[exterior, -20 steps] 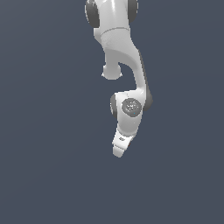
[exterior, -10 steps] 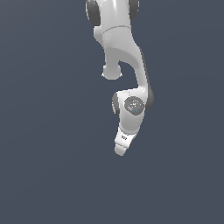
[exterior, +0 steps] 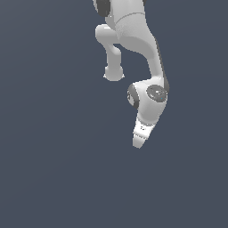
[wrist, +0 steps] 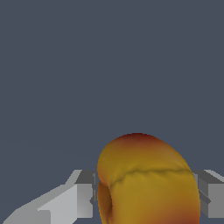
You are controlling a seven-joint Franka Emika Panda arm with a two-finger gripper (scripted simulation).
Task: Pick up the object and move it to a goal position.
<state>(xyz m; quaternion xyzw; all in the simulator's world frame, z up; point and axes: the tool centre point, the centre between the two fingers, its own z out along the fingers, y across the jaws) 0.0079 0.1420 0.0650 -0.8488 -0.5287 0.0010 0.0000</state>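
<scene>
In the wrist view the object (wrist: 146,179), a roundish yellow-orange lump with a red patch, sits between the two grey fingers (wrist: 83,192) of my gripper (wrist: 146,197), which is shut on it. In the exterior view the white arm hangs down and my gripper (exterior: 139,143) points downward over the plain dark grey ground. The object is hidden there behind the gripper body. No goal marker shows in either view.
Plain dark grey ground (exterior: 53,169) fills both views around the arm. The white arm links (exterior: 133,40) rise toward the top of the exterior view.
The gripper and wrist have shifted slightly to the exterior view's right and a little upward over the last second. The grip looks unchanged.
</scene>
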